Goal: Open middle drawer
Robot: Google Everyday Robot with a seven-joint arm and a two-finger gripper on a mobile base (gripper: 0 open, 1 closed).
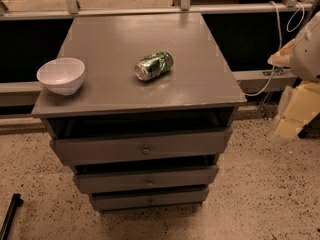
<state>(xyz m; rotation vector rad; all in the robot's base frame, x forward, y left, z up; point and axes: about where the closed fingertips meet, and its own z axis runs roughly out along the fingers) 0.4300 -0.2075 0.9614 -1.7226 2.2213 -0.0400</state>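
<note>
The grey cabinet (140, 91) has three drawers stacked in its front. The middle drawer (147, 178) is the second one, with a small round knob (149, 182) at its centre. It stands slightly forward of the lowest drawer (150, 200) and behind the uppermost drawer (142, 148), which sticks out furthest. My gripper (289, 124) hangs at the right edge of the view, pale yellow, beside the cabinet's right side. It is well apart from the drawers and holds nothing I can see.
A white bowl (61, 75) stands on the cabinet top at the left. A green can (153, 65) lies on its side near the middle. A white cable (277, 44) hangs behind at the right. A dark rod (10, 216) lies on the speckled floor at lower left.
</note>
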